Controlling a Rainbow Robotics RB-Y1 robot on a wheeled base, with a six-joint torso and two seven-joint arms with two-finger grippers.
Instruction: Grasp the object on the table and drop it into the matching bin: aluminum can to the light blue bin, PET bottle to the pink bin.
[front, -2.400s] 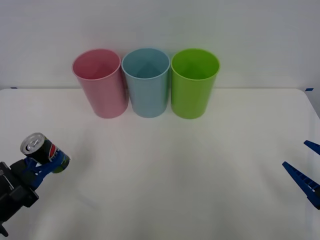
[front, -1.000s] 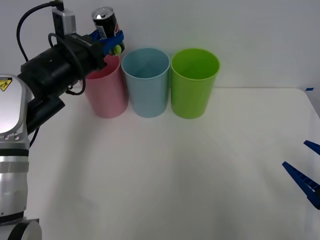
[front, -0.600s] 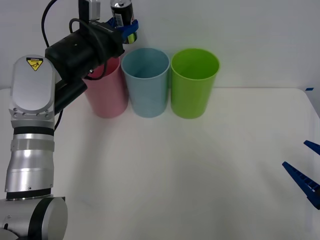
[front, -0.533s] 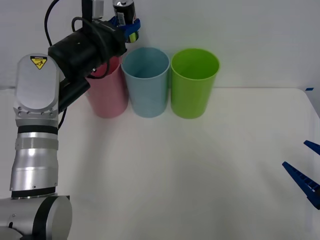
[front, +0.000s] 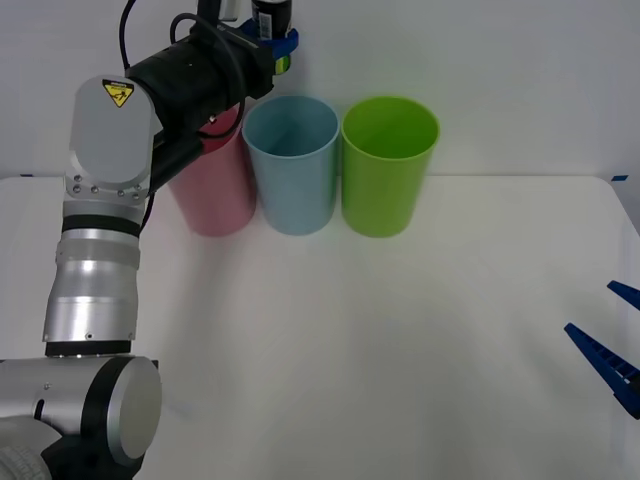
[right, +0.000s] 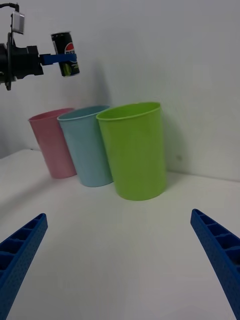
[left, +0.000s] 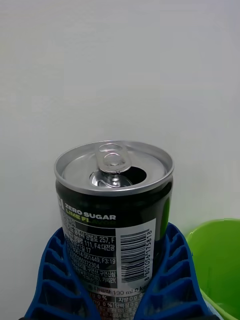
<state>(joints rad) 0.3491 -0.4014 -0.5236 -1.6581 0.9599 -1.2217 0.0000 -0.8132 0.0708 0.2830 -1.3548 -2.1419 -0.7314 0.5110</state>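
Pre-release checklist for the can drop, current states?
1. Grip: left gripper shut on the can, can upright: ok.
2. Target: light blue bin upright, mouth open: ok.
3. Alignment: in the front view the can sits above the blue bin's left rim, near the pink bin; depth unclear: cannot tell.
4. Height: can well above all the rims: ok.
5. Right gripper open, well above the table, away from the bins: ok.

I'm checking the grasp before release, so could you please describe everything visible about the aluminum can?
The aluminum can is small and short, with a dark body, green lettering, a barcode label and a silver top whose mouth is already open. It stands upright, clamped at its lower body between the blue ribbed fingers of the left gripper, held high in the air roughly over the near edge of the light blue bin, touching nothing else.
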